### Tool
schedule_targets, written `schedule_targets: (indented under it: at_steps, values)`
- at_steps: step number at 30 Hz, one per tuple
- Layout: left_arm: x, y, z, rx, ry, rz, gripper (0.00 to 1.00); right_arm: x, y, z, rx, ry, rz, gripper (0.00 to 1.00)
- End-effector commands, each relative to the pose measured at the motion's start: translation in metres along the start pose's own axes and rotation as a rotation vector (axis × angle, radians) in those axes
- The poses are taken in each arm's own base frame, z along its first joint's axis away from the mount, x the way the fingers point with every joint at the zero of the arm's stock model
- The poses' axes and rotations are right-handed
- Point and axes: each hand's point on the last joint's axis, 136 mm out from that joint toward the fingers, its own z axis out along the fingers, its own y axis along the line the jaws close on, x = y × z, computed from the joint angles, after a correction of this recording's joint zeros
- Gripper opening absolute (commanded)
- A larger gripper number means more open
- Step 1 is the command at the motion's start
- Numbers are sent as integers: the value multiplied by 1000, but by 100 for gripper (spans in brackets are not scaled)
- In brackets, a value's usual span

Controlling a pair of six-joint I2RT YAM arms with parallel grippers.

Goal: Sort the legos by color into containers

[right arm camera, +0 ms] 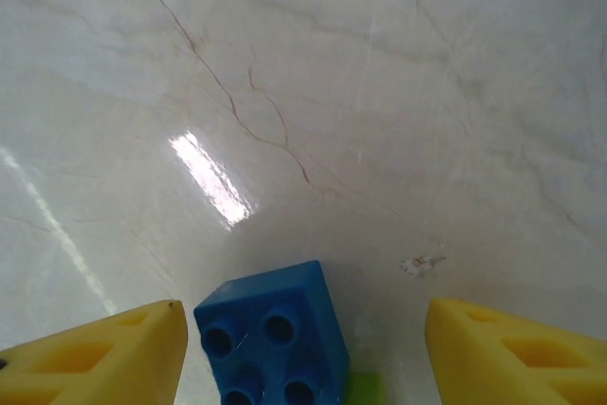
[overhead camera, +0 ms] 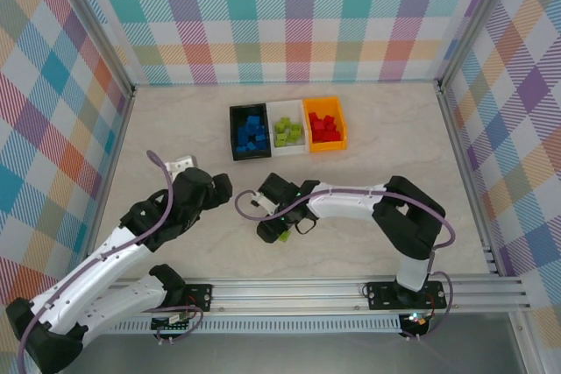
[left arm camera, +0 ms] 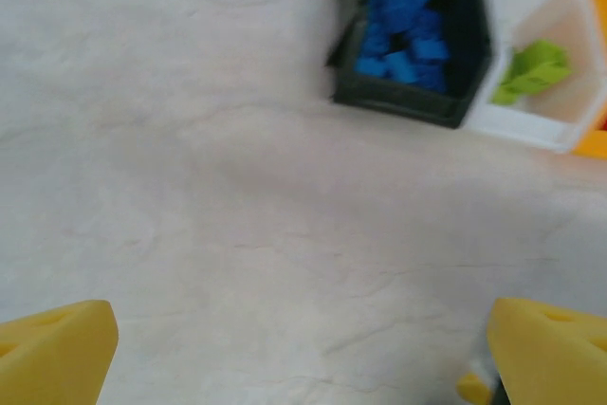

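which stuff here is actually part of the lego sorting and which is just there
Job: black plastic bin of blue bricks; white plastic bin of lime green bricks; orange plastic bin of red bricks; loose blue brick; loose green brick.
Just there: plaid walls; silver metal rail; purple cables.

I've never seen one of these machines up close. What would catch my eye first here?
Three bins stand in a row at the far middle of the table: a black bin of blue bricks, a white bin of lime green ones, and an orange bin of red ones. Nearer, the right gripper stands open around a loose blue brick.
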Motion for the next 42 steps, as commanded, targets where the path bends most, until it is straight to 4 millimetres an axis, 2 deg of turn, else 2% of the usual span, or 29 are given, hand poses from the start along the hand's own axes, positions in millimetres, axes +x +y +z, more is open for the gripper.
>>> schedule_targets:
  at_steps: [1, 6, 11, 13, 17, 20, 24, 29, 34, 37, 42]
  values:
    - [17, 13, 10, -8, 91, -73, 100, 5, -1, 4, 54, 44, -61, 65]
    - [13, 13, 16, -19, 92, -89, 100, 9, 1, 5, 100, 74, -112, 63]
    - [11, 14, 19, -7, 106, -122, 100, 12, 4, 7, 101, 87, -124, 52]
    - [9, 15, 17, -11, 101, -118, 100, 9, 3, 6, 102, 68, -117, 44]
    - [8, 17, 14, -12, 94, -107, 100, -7, 3, -1, 107, -3, -94, 39]
    - [6, 19, 11, -9, 82, -101, 100, -31, 0, -18, 101, -98, -54, 36]
    - [8, 21, 9, -4, 74, -104, 100, -80, -17, -57, 110, -263, 13, 34]
    - [11, 23, 8, 4, 77, -107, 100, -149, -62, -86, 126, -413, 144, 35]
    - [18, 23, 8, 23, 92, -101, 100, -209, -100, -81, 94, -455, 226, 36]
    - [23, 15, 9, 60, 124, -79, 100, -237, -118, -74, 96, -456, 251, 37]
    - [33, 6, 14, 105, 172, -49, 100, -262, -149, -61, 130, -483, 322, 39]
